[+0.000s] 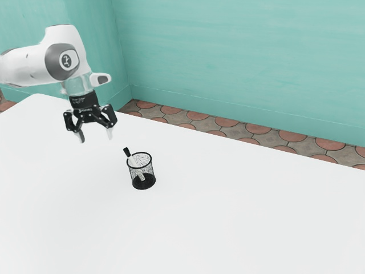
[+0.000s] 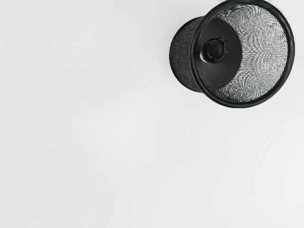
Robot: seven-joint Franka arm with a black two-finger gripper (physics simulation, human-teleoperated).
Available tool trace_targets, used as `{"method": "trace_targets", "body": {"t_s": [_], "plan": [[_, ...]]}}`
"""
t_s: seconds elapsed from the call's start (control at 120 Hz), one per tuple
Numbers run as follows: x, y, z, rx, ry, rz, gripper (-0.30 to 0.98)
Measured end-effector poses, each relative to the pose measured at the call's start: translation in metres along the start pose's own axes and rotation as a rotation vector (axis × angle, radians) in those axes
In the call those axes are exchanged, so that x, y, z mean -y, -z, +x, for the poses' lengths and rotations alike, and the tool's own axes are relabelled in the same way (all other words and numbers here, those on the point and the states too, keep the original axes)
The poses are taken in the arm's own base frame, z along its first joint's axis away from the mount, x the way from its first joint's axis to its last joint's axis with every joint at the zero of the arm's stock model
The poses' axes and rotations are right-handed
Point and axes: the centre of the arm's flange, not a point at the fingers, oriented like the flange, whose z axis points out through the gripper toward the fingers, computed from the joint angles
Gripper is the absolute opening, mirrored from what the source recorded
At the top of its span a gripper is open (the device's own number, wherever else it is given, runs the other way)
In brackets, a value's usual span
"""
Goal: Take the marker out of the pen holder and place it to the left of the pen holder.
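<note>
black-capped marker (image 1: 133, 162) leans inside mesh pen holder (image 1: 149, 171), cap (image 1: 127, 152) sticking out; likely light, stiff, slightly slick. best grasp: squarely across cap. gripper (image 1: 96, 137) empty, fingers apart.

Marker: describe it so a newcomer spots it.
On the white table stands a black mesh pen holder. The marker leans inside it, black end poking above the rim toward the exterior view's left; its slim pale body contrasts with the dark mesh.
</note>
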Motion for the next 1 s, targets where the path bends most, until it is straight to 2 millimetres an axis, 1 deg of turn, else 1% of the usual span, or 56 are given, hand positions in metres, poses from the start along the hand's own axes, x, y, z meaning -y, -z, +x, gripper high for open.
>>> {"method": "trace_targets", "body": {"t_s": [0.067,0.175,0.208,0.267,0.308,0.375,0.433,0.475,0.542,0.717,0.808,0.908,1.0], "plan": [[-0.021,-0.014,0.008,-0.022,-0.025,-0.046,0.69],[-0.034,-0.028,0.030,-0.070,-0.066,-0.088,0.69],[-0.037,-0.037,0.036,-0.072,-0.076,-0.095,0.69],[-0.035,-0.049,0.046,-0.074,-0.088,-0.098,0.68],[-0.025,-0.056,0.055,-0.077,-0.081,-0.095,0.68],[-0.012,-0.056,0.064,-0.086,-0.081,-0.093,0.69],[-0.008,-0.055,0.067,-0.088,-0.093,-0.092,0.69],[-0.007,-0.057,0.068,-0.086,-0.104,-0.091,0.69],[-0.006,-0.068,0.072,-0.073,-0.122,-0.087,0.69],[-0.007,-0.083,0.081,-0.061,-0.165,-0.084,0.69],[-0.009,-0.087,0.085,-0.060,-0.185,-0.086,0.68],[-0.010,-0.088,0.085,-0.059,-0.202,-0.089,0.62],[-0.011,-0.089,0.085,-0.059,-0.215,-0.088,0.52]]}}
